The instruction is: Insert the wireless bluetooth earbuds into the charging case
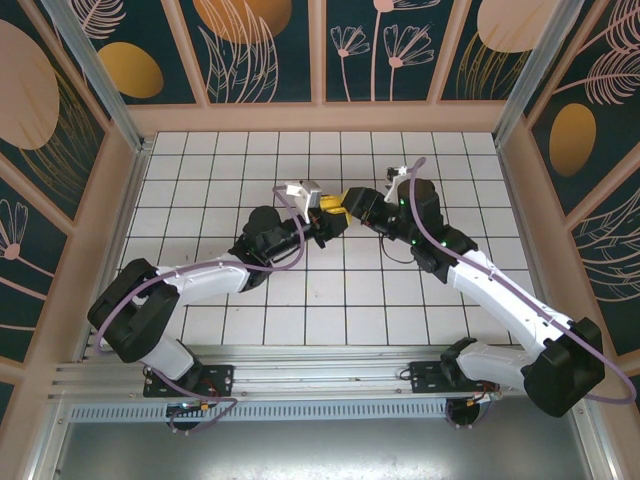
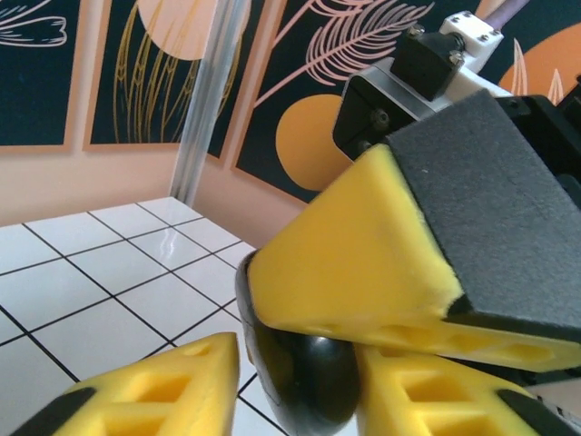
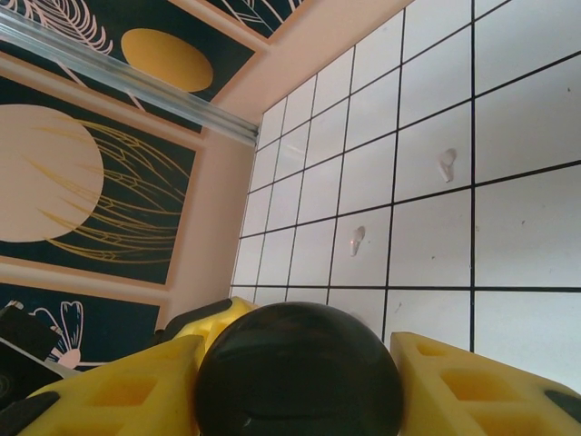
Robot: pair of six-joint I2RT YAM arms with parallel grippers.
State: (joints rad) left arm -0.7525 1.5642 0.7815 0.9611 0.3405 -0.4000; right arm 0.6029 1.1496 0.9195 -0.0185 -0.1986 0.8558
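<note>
A round glossy black charging case [image 3: 300,381] is held above the tiled floor at mid-table, where both grippers meet. My right gripper [image 3: 298,359] is shut on it, a yellow pad pressing each side. My left gripper [image 2: 298,359] is closing on the same case [image 2: 309,391] from the opposite side, and one yellow finger of the right gripper [image 2: 354,263] lies across the case's top. In the top view the left gripper [image 1: 325,216] and right gripper [image 1: 352,206] touch tip to tip. Two tiny white earbuds [image 3: 446,163] [image 3: 356,239] lie on the tiles. The black buds are out of view.
The white tiled floor [image 1: 300,290] is fenced by peach walls with dark floral panels [image 1: 260,50]. An aluminium post [image 2: 204,100] stands in the far corner. Both arms stretch from the near rail [image 1: 320,380] towards the middle.
</note>
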